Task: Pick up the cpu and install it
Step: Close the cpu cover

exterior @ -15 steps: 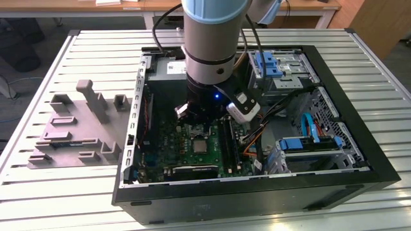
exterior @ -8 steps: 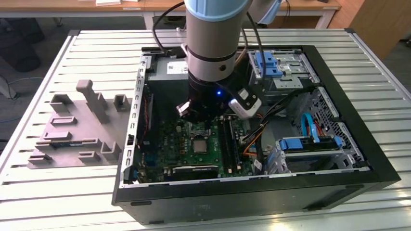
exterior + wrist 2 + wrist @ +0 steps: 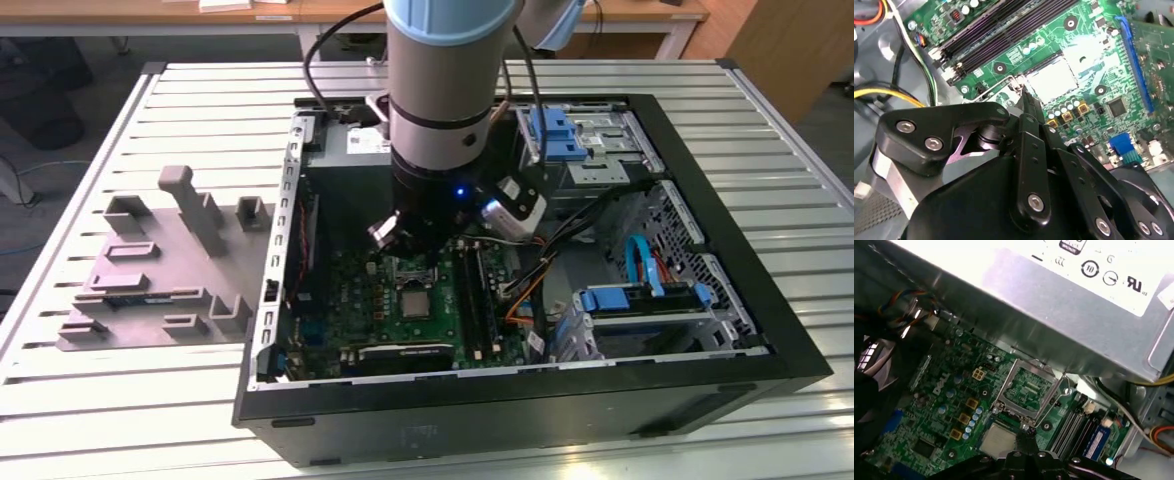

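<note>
**Chip seated in socket, gripper above it**

You have one cpu lying flat in the motherboard socket (its one metal frame stands hinged up beside it). Your gripper hovers just over it inside the computer case, fingers drawn together on nothing. One grey tray sits outside.

Slatted table carries tray, computer case.

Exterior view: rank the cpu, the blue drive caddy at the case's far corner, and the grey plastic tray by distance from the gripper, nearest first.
1. cpu: on the motherboard, just below the gripper.
2. blue drive caddy: toward the exterior view's right, far corner of the case.
3. grey plastic tray: outside the case, on the exterior view's left.
</note>
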You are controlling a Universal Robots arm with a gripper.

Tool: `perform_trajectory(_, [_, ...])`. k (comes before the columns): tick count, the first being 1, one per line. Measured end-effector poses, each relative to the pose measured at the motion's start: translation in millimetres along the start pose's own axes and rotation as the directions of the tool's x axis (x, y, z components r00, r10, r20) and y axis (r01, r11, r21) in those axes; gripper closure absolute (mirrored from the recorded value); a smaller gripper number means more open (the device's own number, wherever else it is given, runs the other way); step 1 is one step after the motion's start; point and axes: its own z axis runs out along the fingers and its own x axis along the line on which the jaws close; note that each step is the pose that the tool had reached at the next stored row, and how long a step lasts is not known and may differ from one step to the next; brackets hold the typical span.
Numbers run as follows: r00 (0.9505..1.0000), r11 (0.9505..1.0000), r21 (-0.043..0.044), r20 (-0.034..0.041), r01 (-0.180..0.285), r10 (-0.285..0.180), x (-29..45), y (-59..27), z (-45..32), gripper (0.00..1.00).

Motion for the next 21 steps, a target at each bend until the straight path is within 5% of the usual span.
perform_trajectory(4, [0.9994, 0.998, -0.0618, 0.0323, 0.01, -0.008, -1.7, -0.9, 0.0, 0.89])
perform_trajectory(5, [0.9993, 0.9977, -0.0668, 0.0349, 0.014, -0.012, -2.4, -1.1, 0.5, 0.89])
perform_trajectory(13, [0.9931, 0.9911, -0.0675, 0.0308, 0.115, -0.113, -4.6, -1.9, 3.4, 0.89])
perform_trajectory(21, [0.9929, 0.9909, -0.0677, 0.0308, 0.116, -0.115, -26.2, 4.4, 6.8, 0.89])
